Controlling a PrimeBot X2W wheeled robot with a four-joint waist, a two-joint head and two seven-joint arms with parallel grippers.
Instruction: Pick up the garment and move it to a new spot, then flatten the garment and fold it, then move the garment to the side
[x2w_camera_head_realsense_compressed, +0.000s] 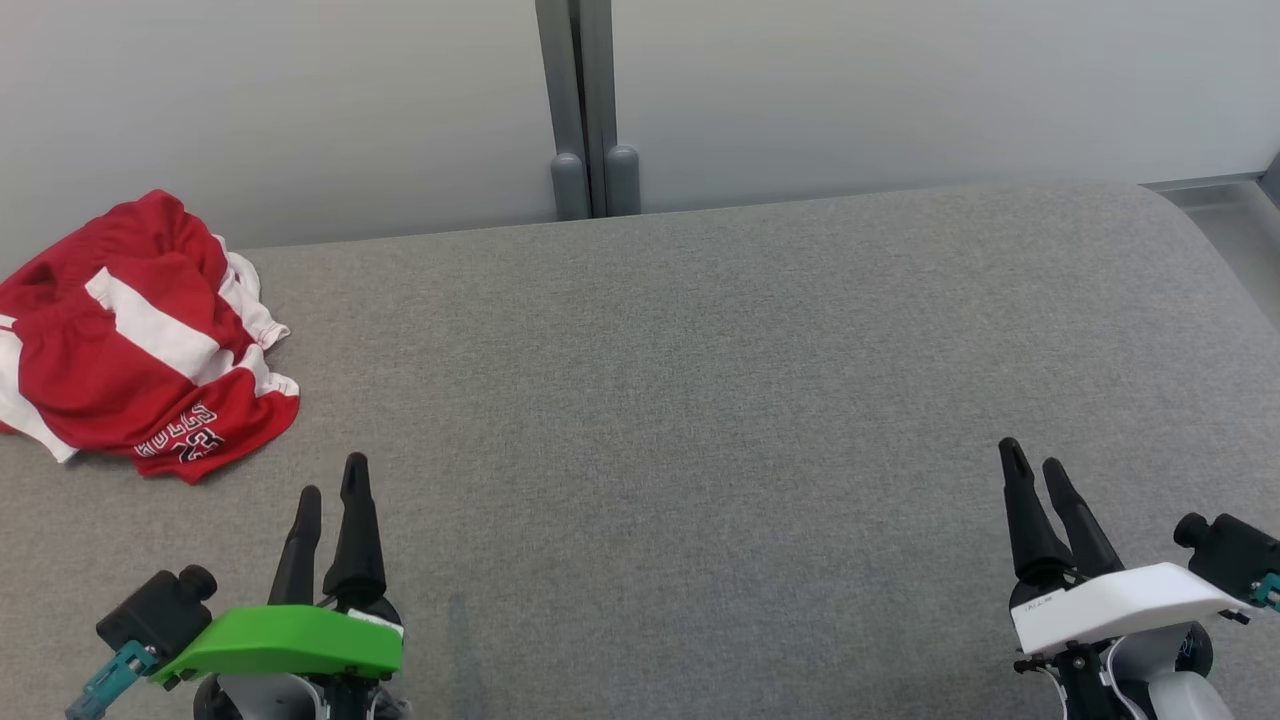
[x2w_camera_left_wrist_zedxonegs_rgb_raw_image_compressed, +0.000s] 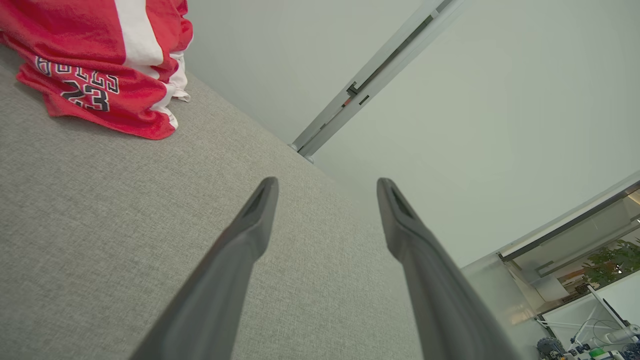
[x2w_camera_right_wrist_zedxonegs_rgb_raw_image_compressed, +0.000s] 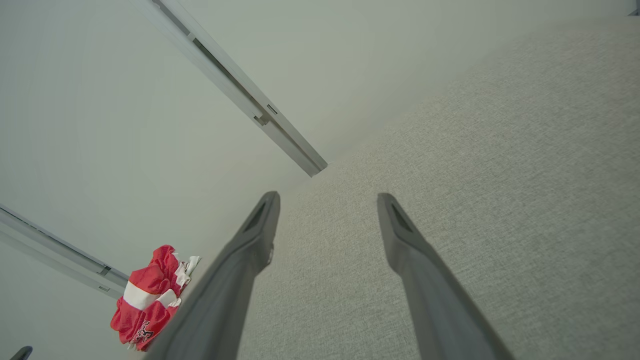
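My left gripper (x2w_camera_left_wrist_zedxonegs_rgb_raw_image_compressed: 327, 182): two long dark fingers spread wide, nothing between them, nothing touching either tip. It sits over the grey woven fabric surface (x2w_camera_head_realsense_compressed: 700, 400) with the tips pointing away from me. I can't tell how big the gap to the fabric is. The green plastic cover (x2w_camera_head_realsense_compressed: 290, 640) is on the wrist behind the fingers.

My right gripper (x2w_camera_right_wrist_zedxonegs_rgb_raw_image_compressed: 328, 196): same state. Jaws wide apart, empty, no contact with anything. The white plastic cover (x2w_camera_head_realsense_compressed: 1120, 600) is on that wrist. The two grippers are well apart, one on each side of me, with bare grey fabric between them.

Task item: crumpled red jersey garment with white stripes and dark lettering (x2w_camera_head_realsense_compressed: 130, 330). It lies in a bunched heap on the grey surface, ahead of the left gripper and off to its left, near but not touching. From the right gripper it is far to the left, across the whole surface. The lettering and the number 23 are on the lowest fold, the side facing the left gripper. White-edged hems stick out on the heap's side toward the centre.

Past the surface's far edge: pale plain wall panels (x2w_camera_head_realsense_compressed: 900, 90). A grey vertical metal post (x2w_camera_head_realsense_compressed: 585, 110) stands ahead between my two grippers, nearer the left one's line.
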